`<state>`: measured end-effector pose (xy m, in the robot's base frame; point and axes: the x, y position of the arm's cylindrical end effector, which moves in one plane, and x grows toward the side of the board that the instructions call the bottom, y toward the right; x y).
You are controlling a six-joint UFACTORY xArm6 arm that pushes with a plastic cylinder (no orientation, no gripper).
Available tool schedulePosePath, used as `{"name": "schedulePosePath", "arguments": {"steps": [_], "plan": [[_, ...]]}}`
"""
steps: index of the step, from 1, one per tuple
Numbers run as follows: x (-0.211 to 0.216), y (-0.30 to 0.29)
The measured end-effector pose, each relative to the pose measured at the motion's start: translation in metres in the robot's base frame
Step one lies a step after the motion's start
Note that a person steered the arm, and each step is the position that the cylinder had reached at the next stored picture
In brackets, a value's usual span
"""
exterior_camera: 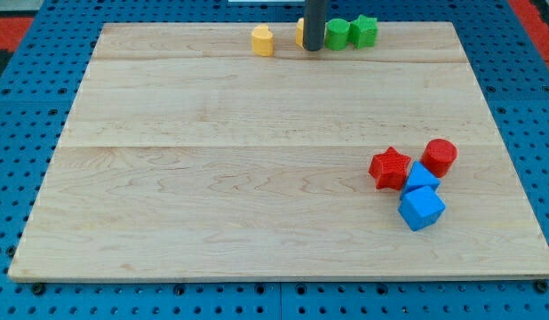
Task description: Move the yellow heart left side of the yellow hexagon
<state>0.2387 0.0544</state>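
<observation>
So my tip (pixel 314 49) sits at the view's top edge of the wooden board (pixel 257 178), grasping nothing, touching a mostly hidden yellow block (pixel 300 32). Another yellow block (pixel 263 40) sits apart to its left. Can't tell heart from hexagon, so progress is unclear. Green blocks (pixel 350 33) crowd the right.

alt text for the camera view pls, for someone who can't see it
My tip sits at the wooden board's top edge, hiding most of a yellow block, with another yellow block to its left and two green blocks right. Two red and two blue blocks cluster at lower right.
</observation>
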Motion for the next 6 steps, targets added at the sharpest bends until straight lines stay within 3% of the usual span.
{"name": "schedulePosePath", "arguments": {"steps": [1, 2, 3, 4, 5, 6], "plan": [[0.040, -0.021], [0.046, -0.076], [0.012, -0.084], [-0.001, -0.086], [0.043, -0.077], [0.042, -0.026]]}}
